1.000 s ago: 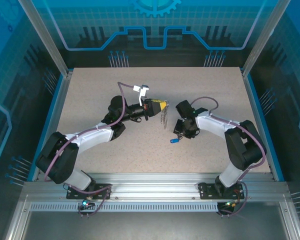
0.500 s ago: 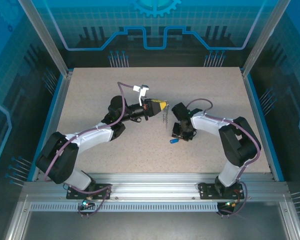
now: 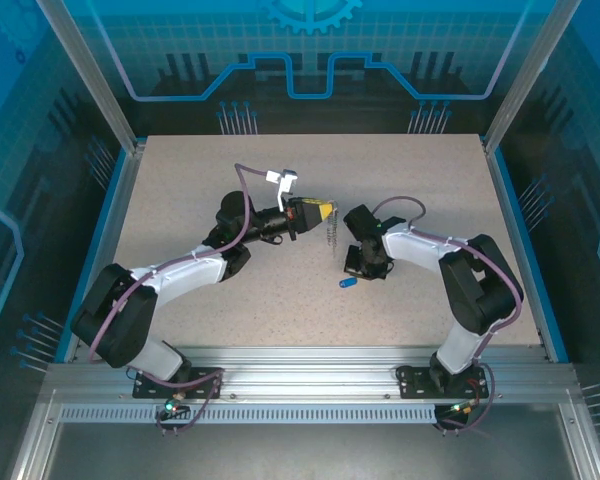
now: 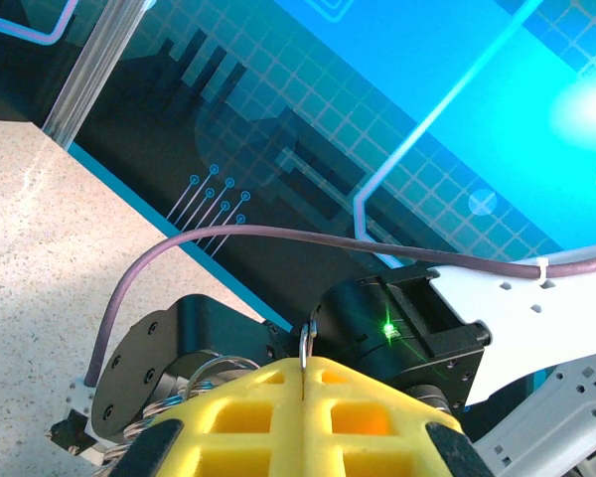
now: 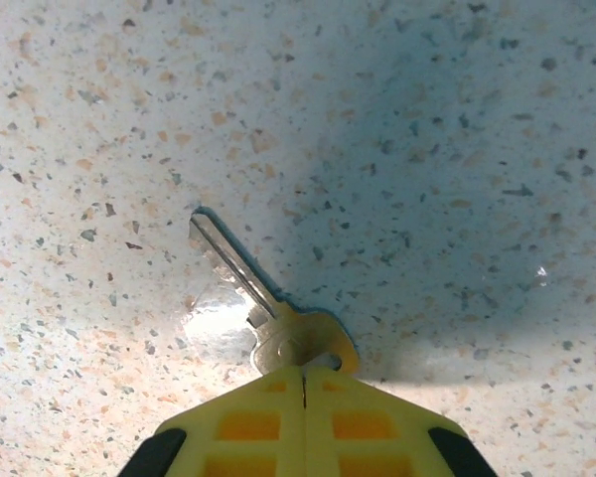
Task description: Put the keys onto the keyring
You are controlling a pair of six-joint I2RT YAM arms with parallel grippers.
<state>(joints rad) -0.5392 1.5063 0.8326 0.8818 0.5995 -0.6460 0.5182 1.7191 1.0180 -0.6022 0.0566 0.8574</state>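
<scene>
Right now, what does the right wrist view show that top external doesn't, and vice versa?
Right wrist: the right hand shut just over the head of a silver key, blade pointing away over the table. Top external: the left hand holding a dangling chain, and a small blue item beside the right hand. Both: the right hand and speckled table.

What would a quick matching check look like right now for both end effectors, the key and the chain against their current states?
Column one:
1. left end effector
2. right end effector
3. key
4. chain

Column two:
A. dangles above the table
B. shut on a thin metal loop
C. shut just over the key's head
D. silver blade pointing away from the gripper

Pairs: 1-B, 2-C, 3-D, 4-A.
</scene>
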